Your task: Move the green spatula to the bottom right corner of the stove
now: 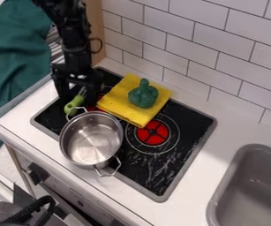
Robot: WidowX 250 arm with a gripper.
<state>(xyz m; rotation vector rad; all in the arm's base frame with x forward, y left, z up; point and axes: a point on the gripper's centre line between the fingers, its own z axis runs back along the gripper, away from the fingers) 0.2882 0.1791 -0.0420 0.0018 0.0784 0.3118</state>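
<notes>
Camera view: green spatula [73, 106] just below the spread fingers [61, 87]

The spatula is on the left end of the black stove [145, 164], close to the silver pot [91, 139]. The fingers look wide apart, one on each side, and seem to hold nothing. Its green handle sticks out low and a bit left of the gap. Its thin grey part goes up and a bit right, in between them. So the long way of the spatula runs up and down through the gap, with a small lean. That looks good for a pinch across it. The pot's wire loop [73, 111] is right by the handle, and I can't tell if they touch. It could snag. The bottom right corner is past the pot, so lifting the spatula high first seems smart.
</notes>
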